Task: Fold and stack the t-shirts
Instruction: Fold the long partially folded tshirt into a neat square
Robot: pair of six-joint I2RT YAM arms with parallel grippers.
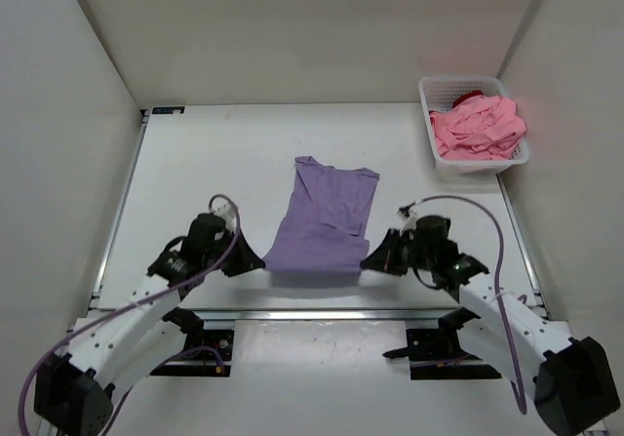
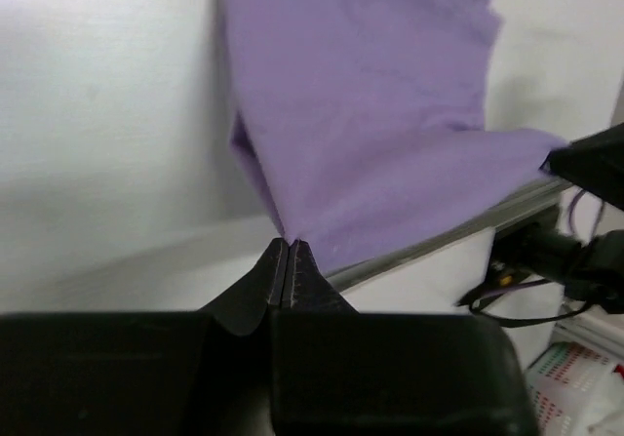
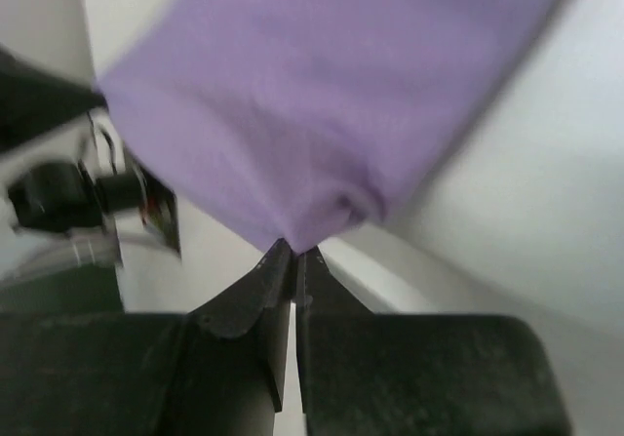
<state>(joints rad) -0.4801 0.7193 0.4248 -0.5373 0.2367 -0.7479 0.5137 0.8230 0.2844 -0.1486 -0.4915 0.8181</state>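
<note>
1. Position: we find the lavender t-shirt [image 1: 325, 223] in the middle of the surface [image 1: 214, 163], its near hem held up short of the front edge; the pink t-shirt [image 1: 478, 129] sits heaped in the white basket [image 1: 426, 90] at the far right.
2. Grip: the left hand [image 2: 290, 253] is clenched on the hem's left corner, the right hand [image 3: 292, 256] on its right corner.
3. Risk: we judge both pinches thin, so lifting could slip a corner free; uneven pulls would skew the fold.

No words, brands or numbers can be read. A small dark label [image 1: 167, 110] at the far left corner of the surface [image 1: 214, 163] is too tiny to make out.
</note>
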